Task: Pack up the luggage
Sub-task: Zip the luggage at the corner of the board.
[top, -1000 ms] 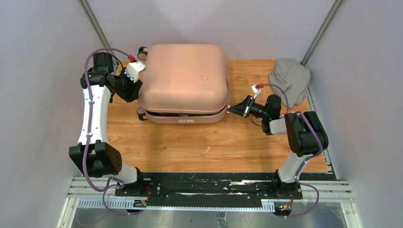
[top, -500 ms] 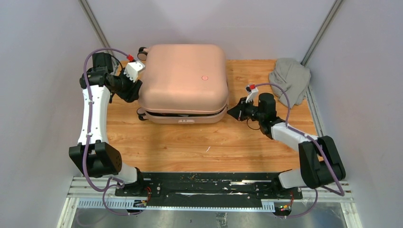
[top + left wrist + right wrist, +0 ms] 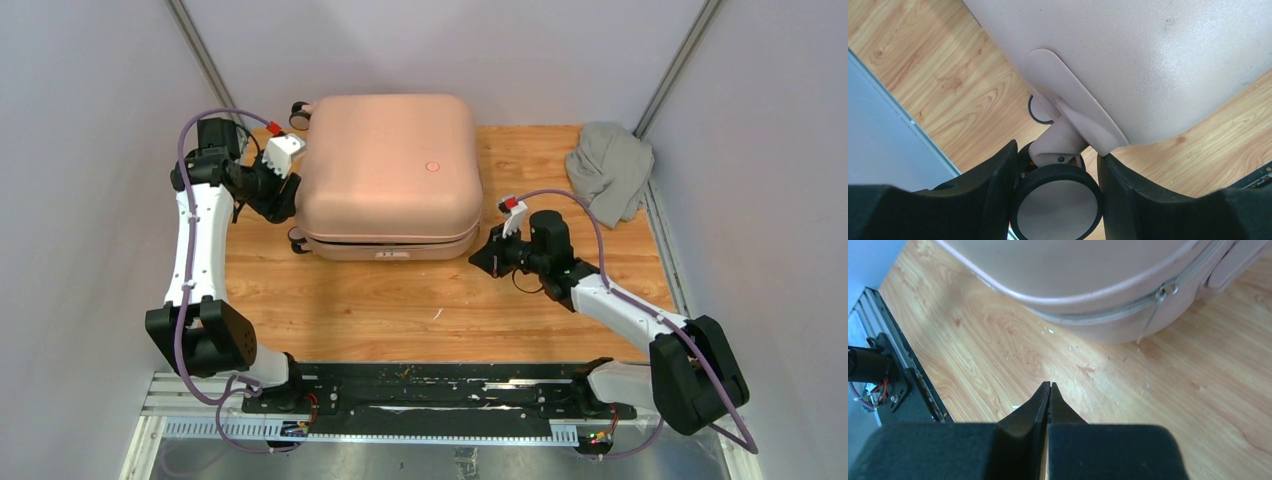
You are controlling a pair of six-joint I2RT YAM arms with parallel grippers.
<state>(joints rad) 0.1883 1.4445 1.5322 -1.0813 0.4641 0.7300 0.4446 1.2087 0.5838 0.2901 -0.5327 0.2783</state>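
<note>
Here's the suitcase [image 3: 388, 165], lying flat on the far left part of the bench [image 3: 400, 300] with its lid down and its near edge facing the arms.

The left fingers [image 3: 1000, 172] are down at its left end, closed around a wheel [image 3: 1057, 215]. The wheel fills the space between them and seems to touch both. My read is that this is a brace: a case on wheels wants to roll, so pinning one of them should keep it from skating away.

Over on the right, the right fingers [image 3: 1049, 395] are pressed flat together with nothing in them. They hover low over bare wood just off the near right corner, clear of the shell. The zip pull [image 3: 1152, 315] dangles at that corner, so this looks like a line-up for the zip, though that's a guess.

The overhead view shows a dark slit along the near seam, so the case may not be fully zipped. At the corner the wrist view shows the zip teeth meeting, but how far round that runs is out of sight. The inside can't be seen at all, so there's no telling what is packed. A grey cloth [image 3: 610, 170] sits bunched at the far right, well apart from the case. The left wrist view crops the case to one wheel mount and a second wheel tucked underneath.
</note>
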